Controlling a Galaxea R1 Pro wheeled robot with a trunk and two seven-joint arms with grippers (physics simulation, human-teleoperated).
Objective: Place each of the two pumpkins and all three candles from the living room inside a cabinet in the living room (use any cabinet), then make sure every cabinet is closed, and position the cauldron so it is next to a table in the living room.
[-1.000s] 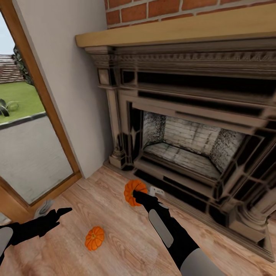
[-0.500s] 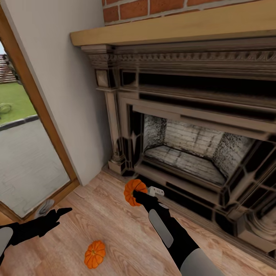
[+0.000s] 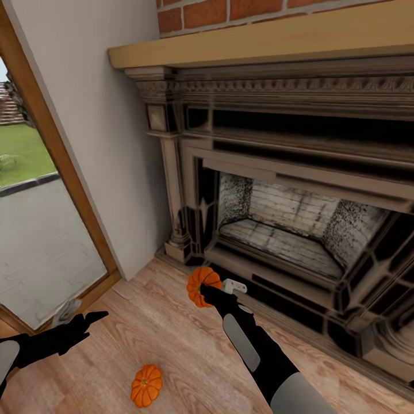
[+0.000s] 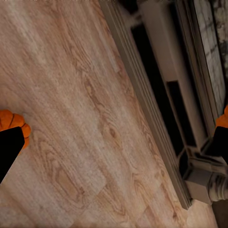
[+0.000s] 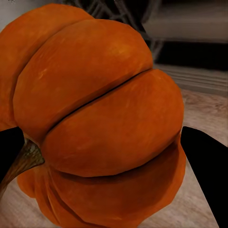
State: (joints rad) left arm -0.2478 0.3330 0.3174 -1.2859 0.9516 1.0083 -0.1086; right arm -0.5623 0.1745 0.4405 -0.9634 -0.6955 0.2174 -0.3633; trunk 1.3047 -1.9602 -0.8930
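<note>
1. A simulated living room in a home is showing, seen from the robot's head camera looking forward and down.
2. A large ornate fireplace (image 3: pixel 287 230) is taking up the right side, with carved dark-and-cream surround and a pale brick-lined firebox.
3. A light wooden mantel shelf (image 3: pixel 259 46) is running across its top, with red brick wall (image 3: pixel 230 11) rising above it.
4. Light wood-grain plank floor (image 3: pixel 184 345) is spreading below, as in a house.
5. A plain pale wall (image 3: pixel 103 144) is standing left of the fireplace.
6. A wood-framed glass door (image 3: pixel 40 190) at the left is looking out on paving and a green lawn.
</note>
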